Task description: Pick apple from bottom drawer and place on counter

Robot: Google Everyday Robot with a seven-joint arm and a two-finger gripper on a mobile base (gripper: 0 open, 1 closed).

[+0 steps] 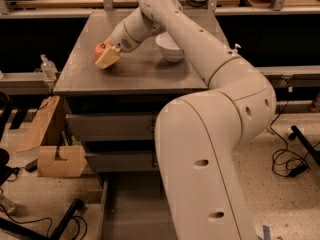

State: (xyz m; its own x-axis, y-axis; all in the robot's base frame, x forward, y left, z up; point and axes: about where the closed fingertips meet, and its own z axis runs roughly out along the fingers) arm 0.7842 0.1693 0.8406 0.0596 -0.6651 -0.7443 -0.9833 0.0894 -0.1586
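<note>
Camera view: pincer (108,57) around round apple (101,48)

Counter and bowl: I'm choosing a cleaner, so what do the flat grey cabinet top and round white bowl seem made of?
Grey counter: maybe laminate or painted metal, matte, dull surface. Round white bowl: perhaps glazed ceramic, smooth, faint sheen. Gripper opening around small red-orange apple at counter's left.

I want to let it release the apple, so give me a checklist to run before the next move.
1. Hold on the apple: loosening, the gripper is opening around it.
2. Position over the counter: ok, left part.
3. Contact of apple with counter: cannot tell.
4. Gap to the white bowl: ok, apart.
5. State of the bottom drawer: not ok, open.
</note>
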